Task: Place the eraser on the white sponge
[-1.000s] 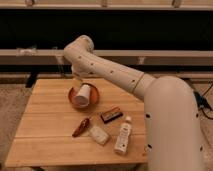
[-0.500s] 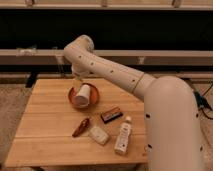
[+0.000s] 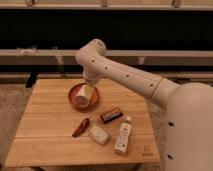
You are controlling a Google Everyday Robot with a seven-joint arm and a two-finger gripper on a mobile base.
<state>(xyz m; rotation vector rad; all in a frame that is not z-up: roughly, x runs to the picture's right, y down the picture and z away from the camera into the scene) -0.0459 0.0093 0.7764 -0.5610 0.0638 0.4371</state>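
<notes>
The pincer (image 3: pixel 88 86), open or closed I cannot tell, hangs over the orange bowl (image 3: pixel 75 101); reaching the dark block eraser (image 3: pixel 111 114) might bump the nearby off-white sponge pad (image 3: pixel 99 135).

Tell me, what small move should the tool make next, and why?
Probably move the tool over to the eraser: the tool hangs above the orange bowl, while the eraser lies ungrasped, apart from the white sponge.
</notes>
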